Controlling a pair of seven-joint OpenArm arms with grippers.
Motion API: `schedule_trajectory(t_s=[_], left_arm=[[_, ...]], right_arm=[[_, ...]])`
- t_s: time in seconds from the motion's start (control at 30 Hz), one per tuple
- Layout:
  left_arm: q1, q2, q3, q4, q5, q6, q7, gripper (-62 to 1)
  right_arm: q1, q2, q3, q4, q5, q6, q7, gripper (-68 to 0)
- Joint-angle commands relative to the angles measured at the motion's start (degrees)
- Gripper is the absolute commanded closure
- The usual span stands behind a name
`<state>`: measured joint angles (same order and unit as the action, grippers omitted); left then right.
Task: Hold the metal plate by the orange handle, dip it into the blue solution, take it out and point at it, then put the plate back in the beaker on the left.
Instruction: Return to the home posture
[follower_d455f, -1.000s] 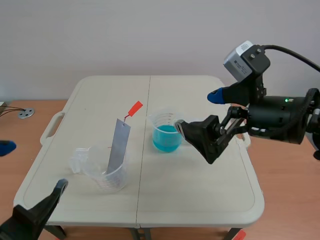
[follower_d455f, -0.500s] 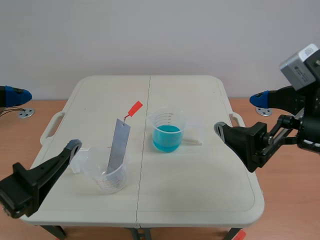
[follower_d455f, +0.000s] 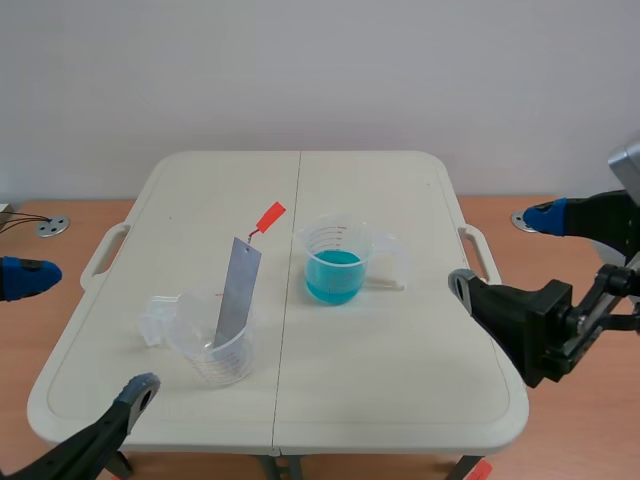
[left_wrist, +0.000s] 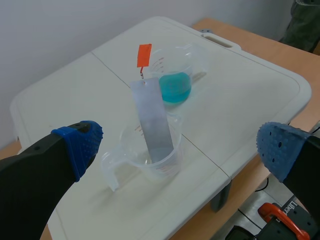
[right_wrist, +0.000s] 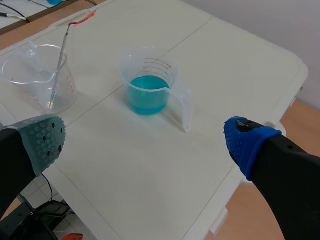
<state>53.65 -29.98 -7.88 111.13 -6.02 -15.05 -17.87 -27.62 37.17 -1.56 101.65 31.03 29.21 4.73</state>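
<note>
A grey metal plate (follower_d455f: 238, 290) leans upright in the clear beaker (follower_d455f: 215, 350) on the table's left half, and its orange handle (follower_d455f: 270, 215) sticks up on a thin wire. The beaker of blue solution (follower_d455f: 333, 265) stands right of centre. My left gripper (follower_d455f: 80, 335) is open at the front left corner, off the table edge. In the left wrist view the plate (left_wrist: 154, 122) and clear beaker (left_wrist: 152, 160) lie ahead between the open fingers. My right gripper (follower_d455f: 505, 250) is open at the table's right edge, with the blue beaker (right_wrist: 148, 85) ahead of it.
The white folding table (follower_d455f: 400, 380) has carry handles on both sides and a seam down its middle. A metal disc (follower_d455f: 52, 226) with cables is set in the wooden desktop at the far left. The blue beaker's clear handle (right_wrist: 182, 107) points toward my right gripper.
My right arm has pulled back from beside the blue beaker to the table's right edge. My left arm came up at the front left. Plate and beakers have not moved.
</note>
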Motion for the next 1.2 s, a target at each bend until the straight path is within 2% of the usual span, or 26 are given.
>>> schedule_trajectory(t_s=[0.0,0.23,1.17], left_arm=[[0.0,0.3,0.3,1.6,-0.4,0.3,-0.7,-62.3],[0.0,0.3,0.3,1.6,-0.4,0.3,-0.4,-62.3],[-0.2,0.3,0.3,1.6,-0.4,0.3,-0.3,-62.3]], right_arm=[[-0.2,0.6,0.5,0.9,0.6,-0.3,1.3,-66.3],[-1.3,0.6,0.5,0.9,0.6,-1.4,2.5,-66.3],[-1.1,0.6,0.5,0.9,0.6,-1.4,1.8,-66.3]])
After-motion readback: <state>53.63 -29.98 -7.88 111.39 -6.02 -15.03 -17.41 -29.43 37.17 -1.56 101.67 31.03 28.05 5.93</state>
